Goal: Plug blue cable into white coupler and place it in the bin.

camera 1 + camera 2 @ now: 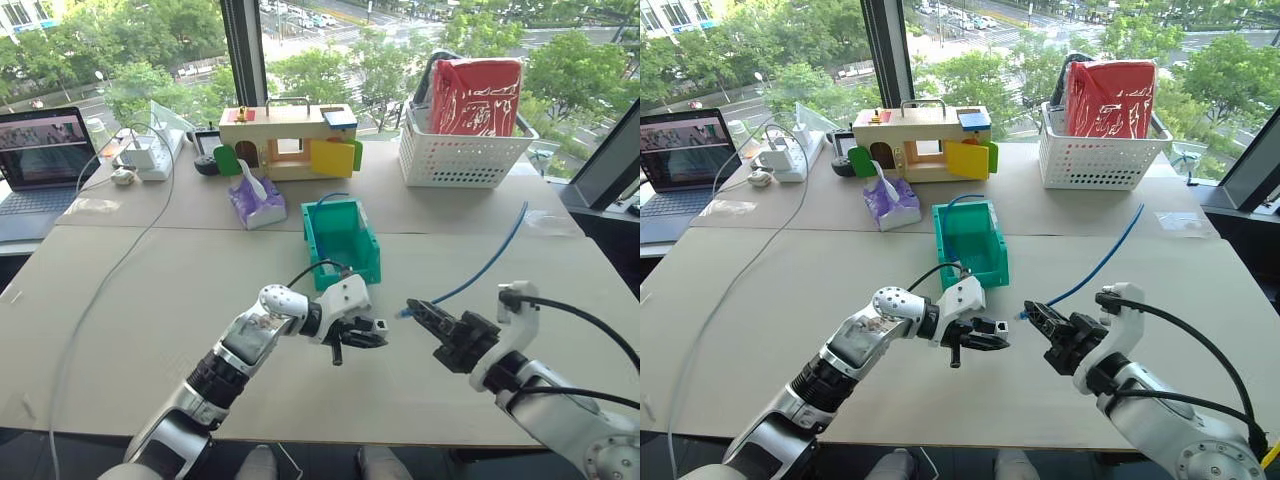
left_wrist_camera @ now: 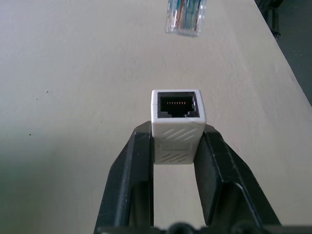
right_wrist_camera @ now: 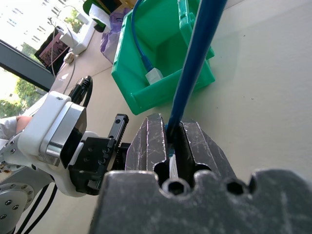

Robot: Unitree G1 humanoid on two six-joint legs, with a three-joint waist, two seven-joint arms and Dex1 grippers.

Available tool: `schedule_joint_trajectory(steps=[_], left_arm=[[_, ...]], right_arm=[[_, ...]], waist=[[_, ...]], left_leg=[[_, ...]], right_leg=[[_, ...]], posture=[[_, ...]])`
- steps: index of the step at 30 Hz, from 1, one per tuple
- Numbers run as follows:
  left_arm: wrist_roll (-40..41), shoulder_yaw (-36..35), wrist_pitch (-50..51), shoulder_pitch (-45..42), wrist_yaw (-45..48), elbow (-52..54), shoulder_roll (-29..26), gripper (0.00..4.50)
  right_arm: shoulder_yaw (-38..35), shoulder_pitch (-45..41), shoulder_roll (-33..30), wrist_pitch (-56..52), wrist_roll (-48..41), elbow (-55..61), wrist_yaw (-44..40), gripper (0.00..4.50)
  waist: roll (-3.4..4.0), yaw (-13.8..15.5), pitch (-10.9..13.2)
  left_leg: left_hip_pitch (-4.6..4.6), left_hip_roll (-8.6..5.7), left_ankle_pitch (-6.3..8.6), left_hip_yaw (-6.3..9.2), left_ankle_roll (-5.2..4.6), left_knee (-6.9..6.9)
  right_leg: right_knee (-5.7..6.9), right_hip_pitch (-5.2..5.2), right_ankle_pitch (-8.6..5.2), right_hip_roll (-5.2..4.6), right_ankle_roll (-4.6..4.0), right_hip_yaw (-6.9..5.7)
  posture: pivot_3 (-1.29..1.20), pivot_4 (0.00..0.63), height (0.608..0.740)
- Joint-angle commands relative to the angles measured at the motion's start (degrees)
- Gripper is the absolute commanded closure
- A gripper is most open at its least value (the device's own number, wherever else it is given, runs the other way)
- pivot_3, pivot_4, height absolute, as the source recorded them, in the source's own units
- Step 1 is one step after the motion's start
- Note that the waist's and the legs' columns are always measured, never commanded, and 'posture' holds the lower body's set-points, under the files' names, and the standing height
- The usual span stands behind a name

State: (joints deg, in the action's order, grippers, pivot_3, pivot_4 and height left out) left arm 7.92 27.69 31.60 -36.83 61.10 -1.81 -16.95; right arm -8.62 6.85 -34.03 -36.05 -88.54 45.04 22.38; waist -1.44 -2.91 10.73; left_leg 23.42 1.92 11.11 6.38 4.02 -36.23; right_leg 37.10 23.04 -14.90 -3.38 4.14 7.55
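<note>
My left gripper (image 1: 372, 331) is shut on the white coupler (image 2: 176, 122), a small boxy piece with its open socket facing away from the fingers. Just past the socket hangs the clear plug (image 2: 184, 17) of the blue cable (image 1: 482, 268). My right gripper (image 1: 418, 311) is shut on that cable close behind the plug. The two grippers face each other a short gap apart, low over the table. The teal bin (image 1: 345, 270) stands just behind them. In the right wrist view the bin (image 3: 146, 100) holds another blue cable with a white coupler (image 3: 155, 75).
A white lattice basket (image 1: 460, 155) with a red bag stands at the back right. A wooden toy house (image 1: 290, 140) and a purple tissue pack (image 1: 257, 203) are behind the bin. A laptop (image 1: 40, 160), a power strip (image 1: 150, 155) and a long white cord (image 1: 110, 270) lie at the left.
</note>
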Motion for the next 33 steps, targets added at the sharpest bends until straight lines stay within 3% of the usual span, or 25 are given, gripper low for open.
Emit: schedule_joint_trajectory(steps=[1, 11, 33], left_arm=[[-1.04, 2.47, 0.68, -2.27, 2.28, 0.4, -0.96, 3.83], [-3.79, 5.63, 1.81, -4.86, 4.33, 0.11, -4.13, 3.83], [-4.14, 6.01, 2.48, -4.07, 4.22, 1.89, -4.78, 3.83]], right_arm=[[2.86, 1.02, 3.04, 2.18, 4.12, 2.57, 0.24, 4.5], [5.18, 4.17, 7.65, 2.74, 7.42, 1.27, -1.31, 4.5], [8.37, 4.24, 10.85, 1.79, 10.34, -3.05, -5.43, 4.5]], waist=[[0.01, -0.02, -0.01], [0.02, -0.04, -0.01], [0.03, 0.06, -0.01]], left_leg=[[0.01, -0.01, 0.0, 0.0, 0.0, 0.01], [0.02, -0.01, 0.0, -0.01, 0.0, 0.02], [0.02, -0.01, 0.0, -0.01, 0.0, 0.03]], right_leg=[[0.0, 0.02, 0.0, 0.0, 0.0, 0.01], [0.0, 0.02, -0.02, -0.02, 0.02, 0.01], [0.0, 0.02, -0.05, -0.02, 0.05, 0.01]], posture=[[0.0, 0.15, 0.74], [0.0, 0.15, 0.74], [0.0, 0.15, 0.74]])
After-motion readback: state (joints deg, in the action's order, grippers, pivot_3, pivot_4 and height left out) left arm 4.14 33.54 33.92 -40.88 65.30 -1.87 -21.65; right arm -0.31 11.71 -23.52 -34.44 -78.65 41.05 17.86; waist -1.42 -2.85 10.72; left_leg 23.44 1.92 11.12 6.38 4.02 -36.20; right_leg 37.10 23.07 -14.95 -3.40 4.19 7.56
